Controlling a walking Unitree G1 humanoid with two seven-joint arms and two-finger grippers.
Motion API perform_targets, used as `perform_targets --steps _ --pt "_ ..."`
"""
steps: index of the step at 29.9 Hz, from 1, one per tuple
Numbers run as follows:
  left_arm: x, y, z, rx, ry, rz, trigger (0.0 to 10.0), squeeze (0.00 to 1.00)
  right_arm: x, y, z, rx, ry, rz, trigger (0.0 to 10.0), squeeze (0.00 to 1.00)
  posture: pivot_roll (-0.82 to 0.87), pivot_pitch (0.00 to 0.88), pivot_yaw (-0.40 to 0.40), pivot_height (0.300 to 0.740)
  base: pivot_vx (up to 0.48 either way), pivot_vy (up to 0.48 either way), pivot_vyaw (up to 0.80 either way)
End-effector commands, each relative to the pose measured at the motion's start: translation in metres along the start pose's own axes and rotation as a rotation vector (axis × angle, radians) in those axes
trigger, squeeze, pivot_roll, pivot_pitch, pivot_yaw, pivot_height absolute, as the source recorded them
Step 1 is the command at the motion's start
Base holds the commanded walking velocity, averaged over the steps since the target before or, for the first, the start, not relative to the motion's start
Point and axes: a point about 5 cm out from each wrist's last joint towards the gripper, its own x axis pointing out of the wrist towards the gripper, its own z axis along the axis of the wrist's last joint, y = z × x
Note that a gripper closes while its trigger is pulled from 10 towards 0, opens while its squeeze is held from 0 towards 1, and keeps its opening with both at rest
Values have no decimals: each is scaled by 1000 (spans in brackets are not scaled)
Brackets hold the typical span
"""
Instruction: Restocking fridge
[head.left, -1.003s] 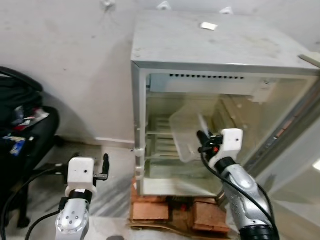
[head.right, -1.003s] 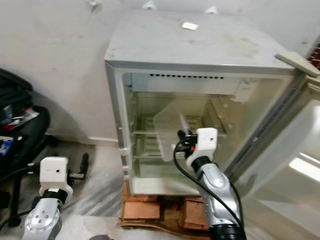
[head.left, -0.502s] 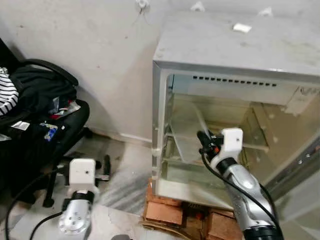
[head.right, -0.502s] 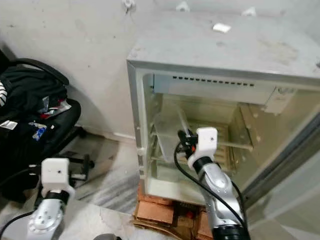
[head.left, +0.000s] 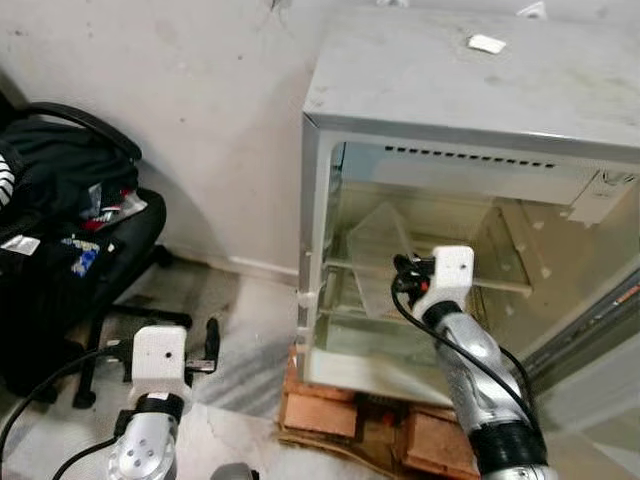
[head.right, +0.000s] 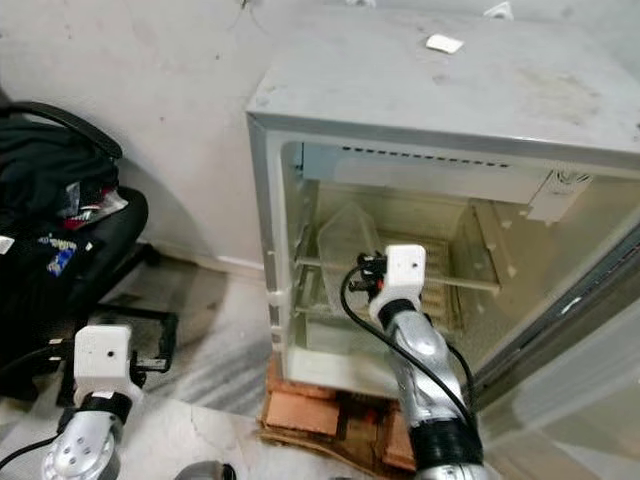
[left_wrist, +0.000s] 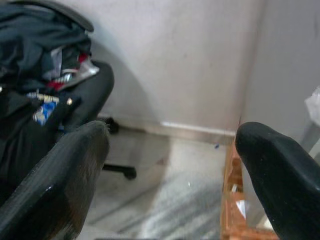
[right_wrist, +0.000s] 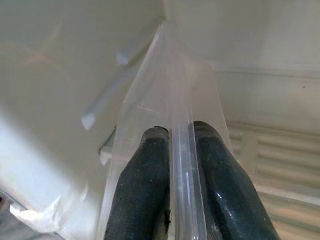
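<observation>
The fridge (head.left: 470, 90) stands open on a stack of bricks (head.left: 330, 420) against the wall, its door (head.left: 610, 330) swung out to the robot's right. The right gripper (right_wrist: 175, 150) reaches into the fridge's open front, its two black fingers (right_wrist: 142, 185) clenched on the rim of a clear plastic tray (head.left: 380, 255). The tray is tilted on edge inside the cabinet, toward the left wall, and crosses the front edge of the upper shelf (head.left: 480, 280); whether it rests on that shelf I cannot tell. In the right wrist view the tray's thin wall runs straight up between the fingertips, with the ribbed side wall of the fridge behind.

The left gripper (left_wrist: 170, 165) hangs low beside the fridge's left side, over the floor (head.left: 240, 300), its fingers spread wide apart and holding nothing. A black office chair (head.left: 70, 230) heaped with dark clothes (head.left: 55, 165) stands near the wall to the left. A small white scrap (head.left: 487, 43) lies near the back edge of the fridge's top.
</observation>
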Motion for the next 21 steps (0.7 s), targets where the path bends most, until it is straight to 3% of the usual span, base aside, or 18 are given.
perform_targets --steps 1,4,15,21 --pt "-7 -1 5 -1 0 -1 10000 0 8 -6 -3 47 19 -55 10000 0 132 210 -81 740 0 0 0" --pt "-14 -2 11 -7 6 2 10000 0 25 1 0 96 32 -70 10000 0 151 243 -90 740 0 0 0" --pt "-38 -2 24 -37 35 33 10000 0 52 7 17 171 37 -147 10000 0 231 338 -128 740 0 0 0" --pt "-53 -1 29 -44 66 58 10000 0 63 16 24 313 64 -215 10000 0 263 374 -145 740 0 0 0"
